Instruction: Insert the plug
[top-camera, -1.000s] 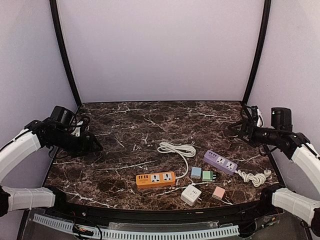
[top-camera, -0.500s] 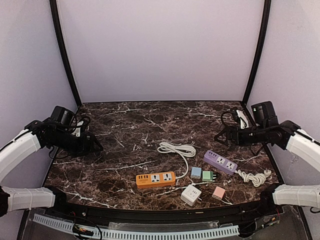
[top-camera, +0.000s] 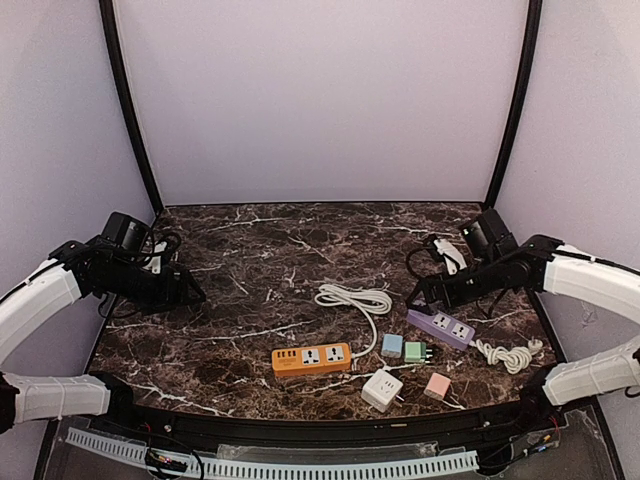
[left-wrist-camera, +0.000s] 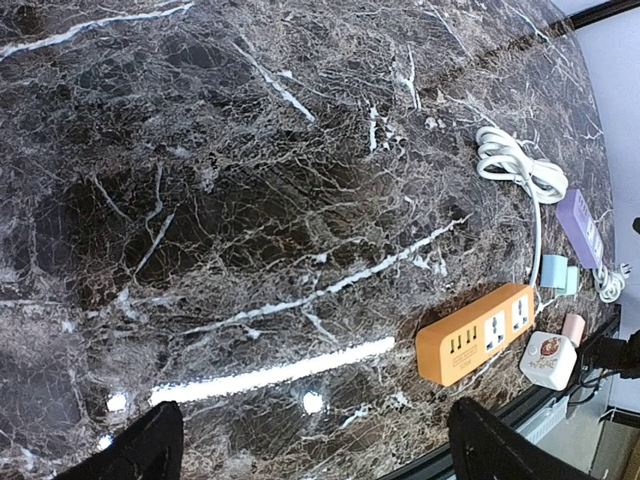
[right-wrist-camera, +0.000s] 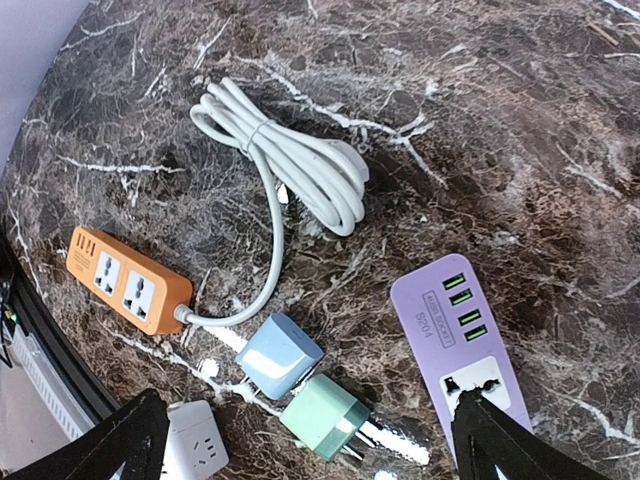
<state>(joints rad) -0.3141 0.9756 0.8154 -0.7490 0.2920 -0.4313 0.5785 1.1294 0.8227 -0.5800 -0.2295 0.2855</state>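
So my right gripper (top-camera: 418, 292) is hanging with the jaws spread wide and nothing in them, right over the far end of the purple power strip (right-wrist-camera: 460, 340). In the wrist cam the strip sits just under my right finger, its row of USB ports and one socket facing up. The green plug (right-wrist-camera: 325, 420) lies on the marble table (top-camera: 250, 250) just below the gap between my fingers, prongs pointing toward the purple strip, and the blue plug (right-wrist-camera: 280, 357) is touching its other side. Further out to my left is the orange power strip (top-camera: 311, 358), face up, its cord running to the white cable coil (top-camera: 355, 297) ahead of me. The white cube adapter (top-camera: 382, 389) and pink plug (top-camera: 437, 386) sit closer to my base, apart from both strips. My left gripper (top-camera: 195, 295) is also wide open, hovering over bare marble well away from all of it.
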